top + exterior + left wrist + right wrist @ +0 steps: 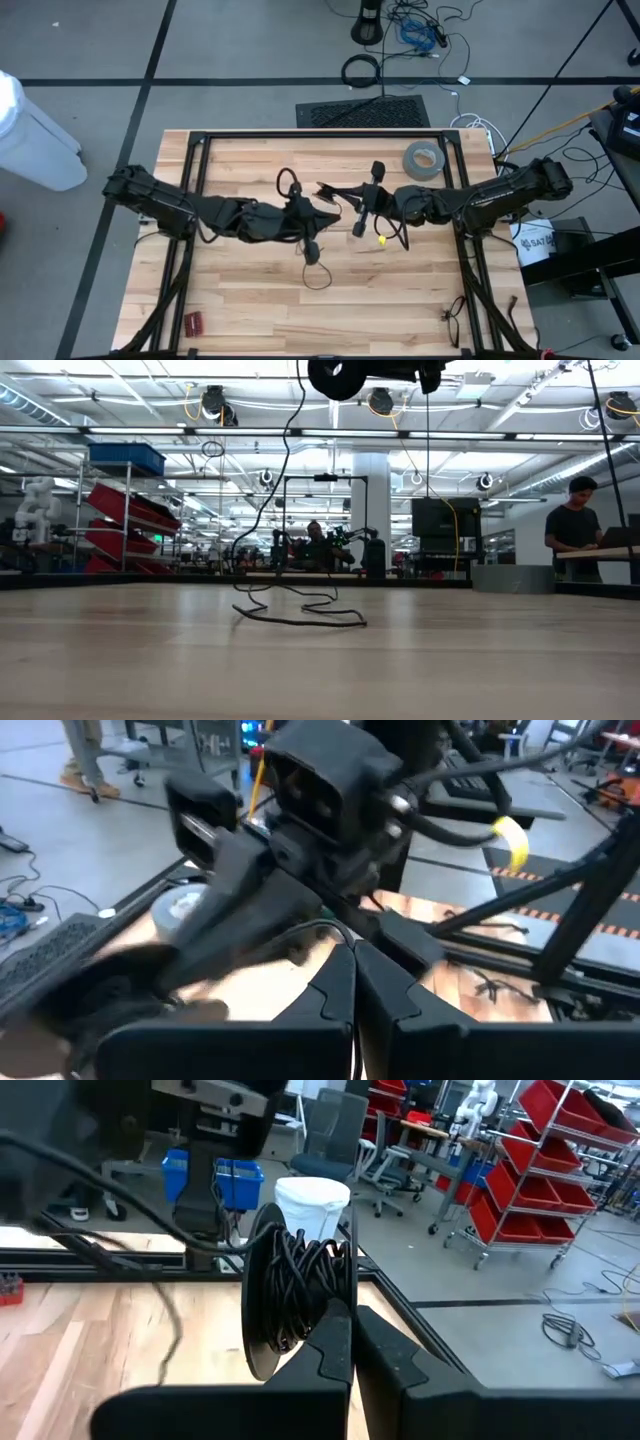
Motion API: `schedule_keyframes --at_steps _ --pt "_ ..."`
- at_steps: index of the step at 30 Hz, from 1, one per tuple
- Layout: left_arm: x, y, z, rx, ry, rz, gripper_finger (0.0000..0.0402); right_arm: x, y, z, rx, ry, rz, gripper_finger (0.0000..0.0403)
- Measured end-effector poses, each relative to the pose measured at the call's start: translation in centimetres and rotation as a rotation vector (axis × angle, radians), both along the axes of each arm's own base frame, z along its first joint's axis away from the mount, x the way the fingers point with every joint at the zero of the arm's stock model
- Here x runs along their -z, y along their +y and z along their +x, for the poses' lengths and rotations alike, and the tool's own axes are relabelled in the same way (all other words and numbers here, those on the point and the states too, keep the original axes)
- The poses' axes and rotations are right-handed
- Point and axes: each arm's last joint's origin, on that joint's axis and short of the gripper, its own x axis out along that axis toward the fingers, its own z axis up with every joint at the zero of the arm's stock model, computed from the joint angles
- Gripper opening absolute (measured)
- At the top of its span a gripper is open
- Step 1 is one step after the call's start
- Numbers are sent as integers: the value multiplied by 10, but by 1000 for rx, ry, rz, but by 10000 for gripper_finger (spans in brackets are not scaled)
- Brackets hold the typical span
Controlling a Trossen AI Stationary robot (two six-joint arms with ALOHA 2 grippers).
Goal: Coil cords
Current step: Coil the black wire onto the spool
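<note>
left arm: reaching in from the left edge toward the table's middle, raised well off the wood, so the wire can hang free beneath.
left gripper [352,982]: fingers pressed together, tips meeting on a thin dark strand in the left wrist view; apparently pinching the wire to keep it taut, though the grip itself is too fine to confirm.
cord [300,615]: very thin black wire, dropping from high between the arms in the low view to a loose, flat heap on the wooden table [250,310]; in the high view a small loop [317,277] lies just below the left gripper; slack left on the wood, probably to feed the winding.
spool: many turns of black wire wound on a black spool with round side flanges, just in front of the right gripper's fingers; kept off the table so new turns can be laid on.
right gripper [352,1342]: fingers shut against each other at the lower edge of the spool, seemingly clamping it; exact contact hidden behind the fingers.
right arm: coming in from the right edge, meeting the left arm near the centre, close enough for a hand-to-hand wind.
grey tape roll [424,159]: flat near the far right of the table, apart from both grippers, not in play.
progress: part coiled, part still loose on the wood.
</note>
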Motion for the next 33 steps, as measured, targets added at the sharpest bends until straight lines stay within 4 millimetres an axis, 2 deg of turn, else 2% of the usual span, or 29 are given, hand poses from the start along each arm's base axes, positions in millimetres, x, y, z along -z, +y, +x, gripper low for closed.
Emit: schedule_keyframes --at_steps 8,22,33 --pt "10 -8 5 -40 18 4 1 -1 -1 0 0 -11 2 0" --pt "56 -19 32 -94 141 60 1 -1 1 1 -49 -21 39 0" --pt "69 -15 29 -214 236 151 1 -4 1 -2 -84 -38 95 0"
